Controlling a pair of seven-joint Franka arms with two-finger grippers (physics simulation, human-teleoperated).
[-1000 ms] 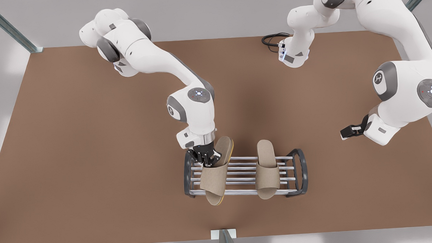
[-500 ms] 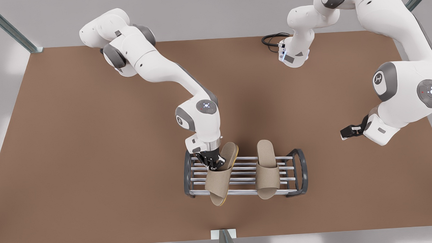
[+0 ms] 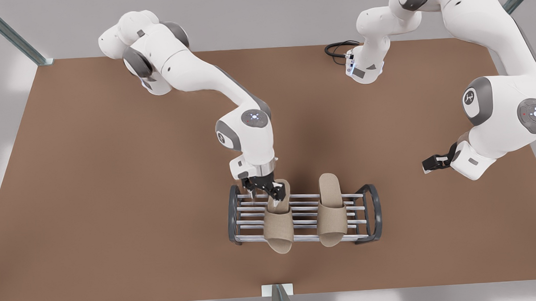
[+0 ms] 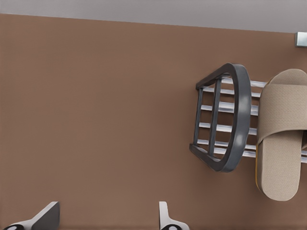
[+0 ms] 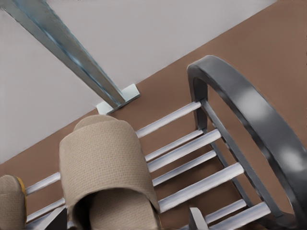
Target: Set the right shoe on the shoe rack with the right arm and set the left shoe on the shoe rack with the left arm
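Here the shoe rack [image 3: 303, 196] stands on the brown table [image 3: 118, 196], near its front edge and about midway across. It is low, with parallel silver rods running between two dark grey arched end frames. Two beige open-toed slippers lie across the rods side by side, apart from each other, soles down. The right shoe [image 3: 278, 226] is toward the front view's left and the left shoe [image 3: 331, 215] toward the front view's right.

The right gripper [image 3: 269, 192] hangs over the heel end of the right shoe, at the rack's far edge. Its fingers stand apart on either side of the heel and clamp nothing. The left gripper [image 3: 431, 163] waits well away above the table at the front view's right, its fingers also spread wide.

The right wrist view gives the close detail: the woven texture of the right shoe [image 5: 108, 163], a yellow sole edge on the left shoe [image 5: 9, 201], and the gloss of the rack's arch [image 5: 259, 124], with a metal post [image 5: 72, 48] behind.

The left wrist view looks at the shoe rack [image 4: 240, 115] from its other end and shows the left shoe [image 4: 280, 139] just inside that end frame. The front view alone takes in both arms and a black cable [image 3: 335, 48] at the table's back edge.
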